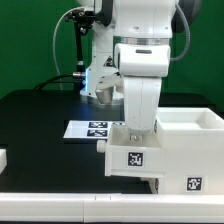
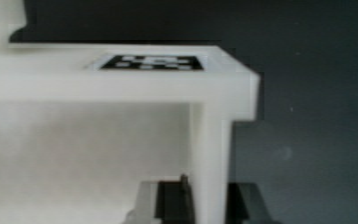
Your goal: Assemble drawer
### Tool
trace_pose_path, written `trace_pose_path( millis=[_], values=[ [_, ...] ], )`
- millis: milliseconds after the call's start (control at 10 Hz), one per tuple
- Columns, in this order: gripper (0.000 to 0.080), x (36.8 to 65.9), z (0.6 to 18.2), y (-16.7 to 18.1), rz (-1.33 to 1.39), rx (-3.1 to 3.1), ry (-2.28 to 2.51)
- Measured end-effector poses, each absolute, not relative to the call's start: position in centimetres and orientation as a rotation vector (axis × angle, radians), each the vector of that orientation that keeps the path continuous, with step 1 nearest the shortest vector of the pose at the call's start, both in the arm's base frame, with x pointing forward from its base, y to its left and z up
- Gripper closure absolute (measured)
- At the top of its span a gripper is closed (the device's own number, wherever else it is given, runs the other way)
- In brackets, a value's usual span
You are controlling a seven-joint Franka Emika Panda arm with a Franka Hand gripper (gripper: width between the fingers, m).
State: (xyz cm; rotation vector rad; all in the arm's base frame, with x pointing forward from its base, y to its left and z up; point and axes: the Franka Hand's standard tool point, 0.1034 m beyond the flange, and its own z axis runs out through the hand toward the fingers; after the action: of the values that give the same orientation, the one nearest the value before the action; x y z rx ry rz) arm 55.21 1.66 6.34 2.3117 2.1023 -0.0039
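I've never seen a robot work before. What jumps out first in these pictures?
The big white robot arm fills the middle of the exterior view, reaching down onto a white drawer box on the black table. In the wrist view its pincer grips a thin white wall of that box. Behind lies the marker board.

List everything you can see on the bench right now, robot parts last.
drawer box: one, white, open-topped, tag on its front, at the exterior view's right
drawer: one, white, tagged, open-topped, at the box's left side, under the gripper; also seen in the wrist view
marker board: one, white with black tags, flat on the table behind the drawer
small white part: one, at the exterior view's left edge, cut off
table: one, black
backdrop: green
arm: one, white
gripper: one, dark fingers either side of the drawer's edge
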Motion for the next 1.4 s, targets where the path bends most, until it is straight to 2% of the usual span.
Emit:
trace_pose_path(
  millis=[900, 1400],
  values=[
    [0.0768, 55.2, 6.3, 1.0, -0.003, 2.226, 2.187],
    [0.0768, 56.0, 7.0, 2.2, -0.017, 2.309, 2.099]
  ],
)
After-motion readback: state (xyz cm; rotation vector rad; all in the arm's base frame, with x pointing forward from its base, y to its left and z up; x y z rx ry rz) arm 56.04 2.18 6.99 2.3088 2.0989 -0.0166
